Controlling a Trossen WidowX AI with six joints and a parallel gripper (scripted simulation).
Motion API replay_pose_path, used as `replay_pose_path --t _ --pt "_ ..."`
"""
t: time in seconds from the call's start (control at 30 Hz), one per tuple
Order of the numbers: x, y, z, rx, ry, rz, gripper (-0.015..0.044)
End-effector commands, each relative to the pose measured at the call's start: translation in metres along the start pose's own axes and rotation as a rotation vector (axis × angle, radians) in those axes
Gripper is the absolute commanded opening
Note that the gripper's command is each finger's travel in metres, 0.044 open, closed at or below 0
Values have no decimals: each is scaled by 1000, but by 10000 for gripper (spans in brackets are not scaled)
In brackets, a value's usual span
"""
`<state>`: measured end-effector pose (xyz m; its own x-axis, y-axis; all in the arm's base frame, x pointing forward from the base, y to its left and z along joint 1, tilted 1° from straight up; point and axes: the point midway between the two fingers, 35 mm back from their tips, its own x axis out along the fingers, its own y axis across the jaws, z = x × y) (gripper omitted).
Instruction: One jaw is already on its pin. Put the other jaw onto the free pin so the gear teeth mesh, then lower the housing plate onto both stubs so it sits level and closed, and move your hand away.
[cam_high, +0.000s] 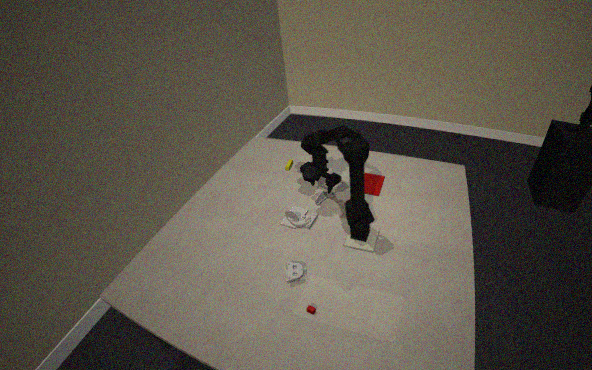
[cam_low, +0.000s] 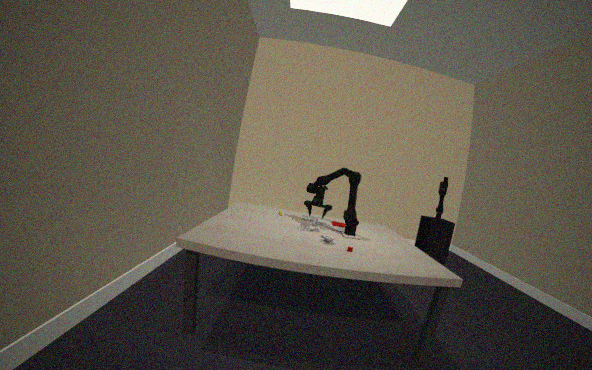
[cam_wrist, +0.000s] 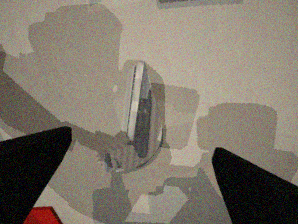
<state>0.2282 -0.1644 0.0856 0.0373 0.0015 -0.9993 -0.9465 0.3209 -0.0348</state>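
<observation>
My gripper is open and empty above the loose jaw. The loose grey jaw lies on the table; in the wrist view it looks narrow and tilted on edge, with its toothed end toward the lower left. The pale base plate carries the other jaw and is nearer the top camera than the gripper. How the pins and teeth sit there is too small to tell. The housing plate, with two marks like holes, lies apart on the table.
A red square lies behind the arm's base. A yellow block is at the back left. A small red block is toward the front. A black pedestal stands off the table's right side.
</observation>
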Motion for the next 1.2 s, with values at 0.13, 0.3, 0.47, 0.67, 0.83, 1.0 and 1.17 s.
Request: replay_pose_path --t 0.13,0.3,0.47,0.67,0.83,1.0,1.17 --pt "12 0 0 4 -3 1 440" --pt "20 -1 0 4 -3 1 440" --pt "28 -1 0 4 -3 1 440" --pt "38 0 0 4 -3 1 440" --pt "46 0 1 4 -3 1 440" --pt "51 1 1 4 -3 1 440" --pt "51 1 1 4 -3 1 440"
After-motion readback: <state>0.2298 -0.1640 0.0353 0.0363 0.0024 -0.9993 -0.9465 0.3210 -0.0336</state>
